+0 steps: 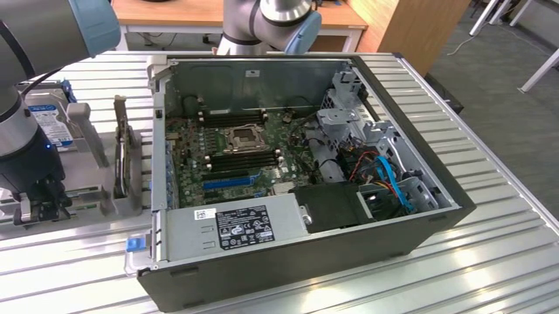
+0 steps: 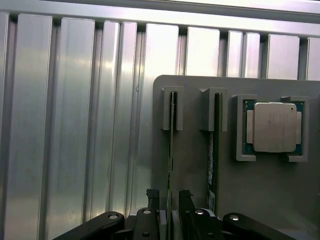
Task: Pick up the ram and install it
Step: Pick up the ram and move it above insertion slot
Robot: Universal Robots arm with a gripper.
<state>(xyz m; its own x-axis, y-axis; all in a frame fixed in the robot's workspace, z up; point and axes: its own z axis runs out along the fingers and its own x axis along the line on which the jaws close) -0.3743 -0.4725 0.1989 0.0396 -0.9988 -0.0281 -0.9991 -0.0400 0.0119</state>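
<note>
Seeing my jaws released and straddling the ram (image 2: 171, 150), which stands on edge in the grey holder (image 2: 192, 160), second stick (image 2: 214, 150) beside it, processor (image 2: 274, 127) seated further along, ribbed metal bench (image 2: 75, 125) underneath, open computer case (image 1: 349, 261) nearby on the same bench

An open computer case (image 1: 349, 261) is set on the slatted tabletop (image 1: 489, 261), with the motherboard (image 1: 235, 150) laid flat inside and the power supply (image 1: 235, 226) at its near wall. To the exterior view's left of the case, a holder plate (image 2: 190, 175) is laid on the tabletop. The ram (image 2: 171, 140) and a second stick (image 2: 216, 145) are stood on edge side by side in the plate's slots. A processor (image 2: 274, 126) is seated in a pocket beside the second stick. The ram is flanked by the fingers (image 2: 152, 197) of the gripper (image 2: 168, 194), one on each side.
</note>
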